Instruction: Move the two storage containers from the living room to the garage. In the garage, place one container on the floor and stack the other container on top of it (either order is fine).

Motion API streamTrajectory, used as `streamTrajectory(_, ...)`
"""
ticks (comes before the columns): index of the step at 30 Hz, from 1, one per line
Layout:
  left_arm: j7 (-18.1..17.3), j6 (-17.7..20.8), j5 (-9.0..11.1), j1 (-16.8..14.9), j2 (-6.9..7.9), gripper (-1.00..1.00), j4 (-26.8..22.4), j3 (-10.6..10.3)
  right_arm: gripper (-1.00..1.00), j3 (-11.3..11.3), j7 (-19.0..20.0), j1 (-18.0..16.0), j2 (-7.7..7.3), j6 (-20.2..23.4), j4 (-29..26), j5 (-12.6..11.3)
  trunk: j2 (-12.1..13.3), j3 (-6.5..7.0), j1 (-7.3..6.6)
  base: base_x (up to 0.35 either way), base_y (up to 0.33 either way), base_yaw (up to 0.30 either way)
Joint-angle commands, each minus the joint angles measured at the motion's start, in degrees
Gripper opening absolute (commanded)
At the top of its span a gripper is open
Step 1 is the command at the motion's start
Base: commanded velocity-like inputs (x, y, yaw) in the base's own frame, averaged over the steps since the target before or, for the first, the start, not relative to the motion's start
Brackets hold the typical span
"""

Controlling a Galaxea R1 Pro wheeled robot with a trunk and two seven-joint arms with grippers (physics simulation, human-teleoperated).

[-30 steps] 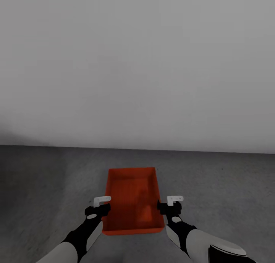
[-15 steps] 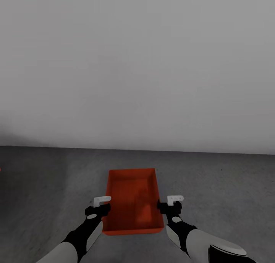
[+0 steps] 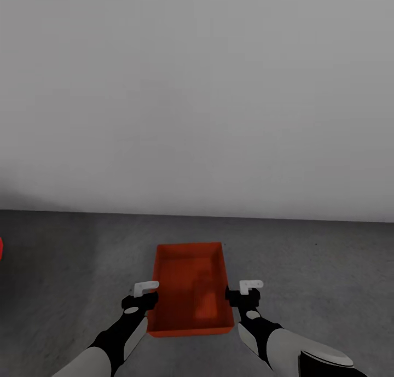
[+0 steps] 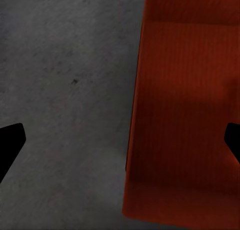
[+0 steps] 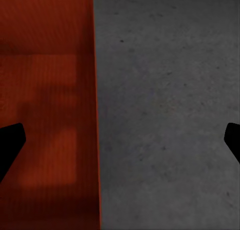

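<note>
Orange-red plastic sits low in the middle of the head view: one open bin [image 3: 190, 287] on the rough grey concrete floor [image 3: 317, 267] of the garage, its long side running away from you toward a plain white wall [image 3: 197, 92]. Your left gripper [image 3: 143, 293] hangs over the bin's left rim and your right gripper [image 3: 247, 291] over its right rim. In both wrist views the dark fingertips stand wide apart, one over the bin and one over the floor, so each gripper straddles a side wall and clamps nothing. Whether the fingers touch the rim is hard to tell from here; they look to be above it.

If you are letting go here, lift both arms straight up together so neither finger drags a wall and skews the bin. Bare floor lies open on both sides, and the wall stands a little beyond the far end. A sliver of red [image 3: 1, 248] shows at the left edge; mind it when turning.
</note>
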Motion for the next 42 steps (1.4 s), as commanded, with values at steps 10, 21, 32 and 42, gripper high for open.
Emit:
streamTrajectory(10,0.49,0.18,0.42,-0.03,0.06,1.00,-0.38,0.81,1.00,0.48,-0.27,-0.01,0.00,-0.07,-0.03,-0.37,3.99,1.75,-2.20,0.000,0.000,0.000)
streamTrajectory(21,0.45,0.18,0.42,-0.03,0.04,1.00,-0.80,0.87,1.00,0.48,-0.27,-0.01,-0.06,-0.07,-0.03,-0.37,3.99,1.75,-2.20,0.000,0.000,0.000)
streamTrajectory(32,0.49,0.32,0.48,-0.03,-0.11,1.00,-0.42,0.88,1.00,0.46,-0.27,-0.01,-0.04,-0.07,-0.03,-0.42,3.99,1.75,-2.20,-0.211,0.000,0.000)
streamTrajectory(42,0.49,0.77,0.50,-0.03,-0.12,1.00,-0.18,0.88,1.00,0.39,-0.27,-0.01,0.01,-0.07,-0.03,-0.45,3.99,1.75,-2.20,-0.343,0.000,0.000)
